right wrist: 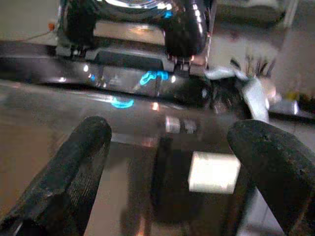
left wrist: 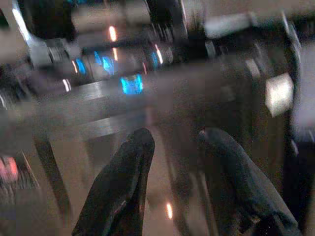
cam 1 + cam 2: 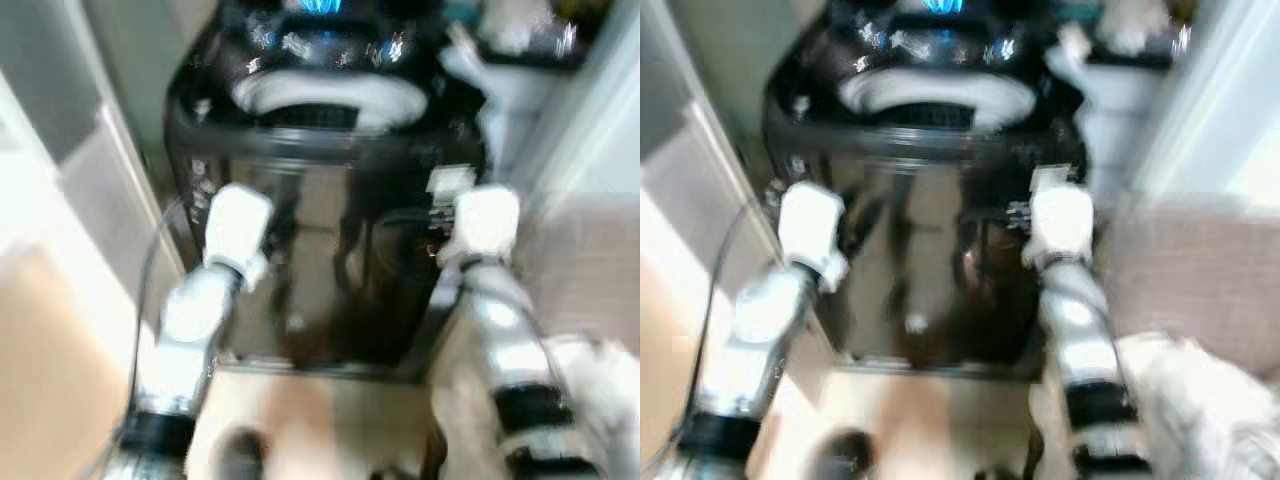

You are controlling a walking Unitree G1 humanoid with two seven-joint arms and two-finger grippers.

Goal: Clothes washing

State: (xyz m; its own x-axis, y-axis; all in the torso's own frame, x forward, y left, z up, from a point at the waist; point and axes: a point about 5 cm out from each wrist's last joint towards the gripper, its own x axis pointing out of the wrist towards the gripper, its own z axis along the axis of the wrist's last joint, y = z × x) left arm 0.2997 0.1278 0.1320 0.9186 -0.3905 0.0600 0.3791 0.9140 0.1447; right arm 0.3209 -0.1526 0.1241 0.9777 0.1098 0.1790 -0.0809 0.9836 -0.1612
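Observation:
A glossy black top-loading washing machine (image 3: 330,250) stands right in front of me. Its top is open, and the white rim of the drum (image 3: 325,95) shows with blue lights behind it. Both arms are raised toward its front panel, the left wrist (image 3: 237,225) before the left side and the right wrist (image 3: 487,222) before the right side. In the left wrist view my left gripper (image 2: 177,140) is open and holds nothing, close to the shiny front. My right gripper (image 1: 172,132) is open wide, also holding nothing, and faces a white sticker (image 1: 214,172) on the panel. The pictures are blurred.
A white cabinet with a dark, cluttered top stands close behind the machine's right side. A pale wall or door (image 3: 60,200) runs along the left, with a cable (image 3: 150,270) hanging beside it. White cloth (image 3: 1200,410) lies low at my right. Beige floor (image 3: 320,410) lies below the machine.

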